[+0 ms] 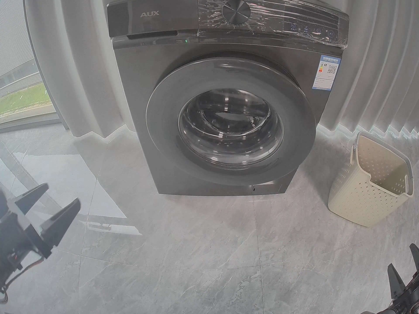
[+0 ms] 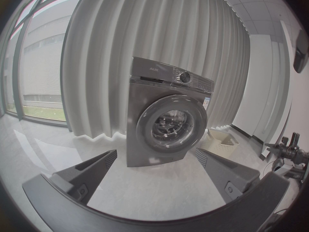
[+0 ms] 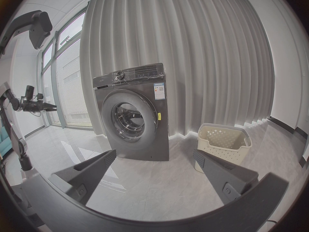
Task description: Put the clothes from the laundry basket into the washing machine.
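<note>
Washing machine point(image 1: 227, 101) stood against the curtain point(image 1: 74, 66), round door point(image 1: 230, 123) closed. Laundry basket point(image 1: 364, 197) sat on the floor point(image 1: 196, 249) just right of the machine, mouth up, perforated inner walls visible. Left gripper point(image 1: 61, 193) was low, front-left of the machine, fingers spread wide. Right gripper point(image 1: 401, 258) was front-right of the machine, fingers likewise spread.

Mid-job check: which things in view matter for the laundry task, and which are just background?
For the job:
washing machine, closed
cream laundry basket, no clothes visible inside
left gripper and right gripper, both open

Just there:
pleated curtain
window
tiled floor
</note>
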You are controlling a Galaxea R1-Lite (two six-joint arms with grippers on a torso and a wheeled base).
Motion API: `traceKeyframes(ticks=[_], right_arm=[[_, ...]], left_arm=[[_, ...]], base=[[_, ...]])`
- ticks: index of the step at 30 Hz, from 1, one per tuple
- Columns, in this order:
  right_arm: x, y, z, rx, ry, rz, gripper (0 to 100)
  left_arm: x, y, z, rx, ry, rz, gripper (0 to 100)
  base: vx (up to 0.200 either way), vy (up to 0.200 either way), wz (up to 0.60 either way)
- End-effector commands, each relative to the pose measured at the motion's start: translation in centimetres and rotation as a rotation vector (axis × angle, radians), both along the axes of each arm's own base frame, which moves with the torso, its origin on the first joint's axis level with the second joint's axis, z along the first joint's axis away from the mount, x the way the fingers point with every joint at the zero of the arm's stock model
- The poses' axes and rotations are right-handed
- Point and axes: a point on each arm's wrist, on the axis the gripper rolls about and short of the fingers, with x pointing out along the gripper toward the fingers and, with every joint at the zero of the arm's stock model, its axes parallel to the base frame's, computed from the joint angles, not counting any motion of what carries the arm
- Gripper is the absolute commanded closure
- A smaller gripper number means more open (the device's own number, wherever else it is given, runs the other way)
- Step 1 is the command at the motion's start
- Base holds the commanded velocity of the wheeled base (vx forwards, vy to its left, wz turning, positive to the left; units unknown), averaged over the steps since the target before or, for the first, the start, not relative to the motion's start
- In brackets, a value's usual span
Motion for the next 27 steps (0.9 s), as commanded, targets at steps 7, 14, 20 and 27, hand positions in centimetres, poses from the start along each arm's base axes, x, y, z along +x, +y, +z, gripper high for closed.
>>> traceKeyframes(ticks=[7, 14, 20, 27], right_arm=[[0.1, 0.0, -0.5, 0.002, 0.014, -0.003, 0], [0.1, 0.0, -0.1, -0.012, -0.012, 0.002, 0], [-1.1, 0.1, 4.1, -0.013, -0.13, 0.048, 0], [2.0, 0.8, 5.6, 0.052, 0.135, 0.355, 0]], left_arm=[[-8.5, 3.8, -7.7, 0.025, -0.068, 0.144, 0], [-10.3, 4.2, -11.2, 0.028, -0.016, 0.155, 0], [-10.3, 4.2, -11.1, 0.021, -0.01, 0.174, 0], [-10.3, 4.4, -11.1, 0.053, -0.008, 0.351, 0]], base=[[0.0, 0.0, 0.0], [0.0, 0.0, 0.0], [0.0, 0.0, 0.0], [0.0, 0.0, 0.0]])
